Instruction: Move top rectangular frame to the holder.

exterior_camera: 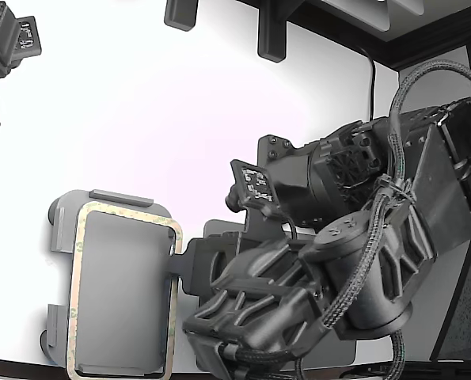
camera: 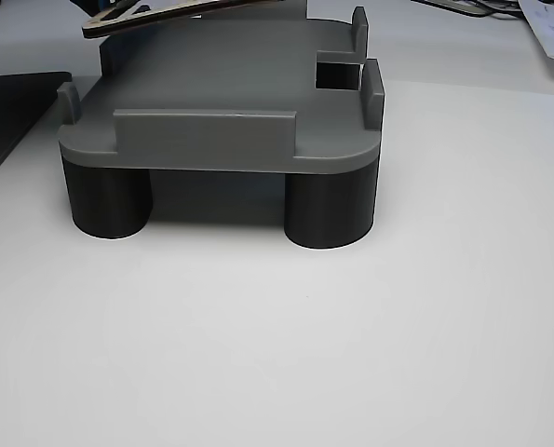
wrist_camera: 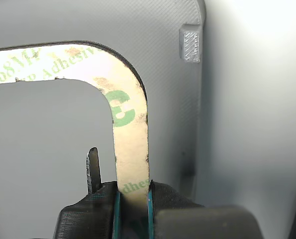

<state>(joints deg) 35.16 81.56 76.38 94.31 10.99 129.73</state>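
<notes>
Fingers (wrist_camera: 133, 204) are pinched on one long side of the top rectangular frame (wrist_camera: 130, 134), w/ the strip running straight out from between the pads. In the wrist view the frame hangs over the holder (wrist_camera: 172, 59), its corner near a raised tab (wrist_camera: 190, 45).

Other view shows the frame tilted and above the plate, not seated yet. Exterior view: frame outline (exterior_camera: 78, 277) roughly lines up w/ the holder on the white tabletop (exterior_camera: 180, 119).

Step looks like placement, late in the task. Next move prob. needs levelling the frame, lowering it inside the tabs, then letting go.
</notes>
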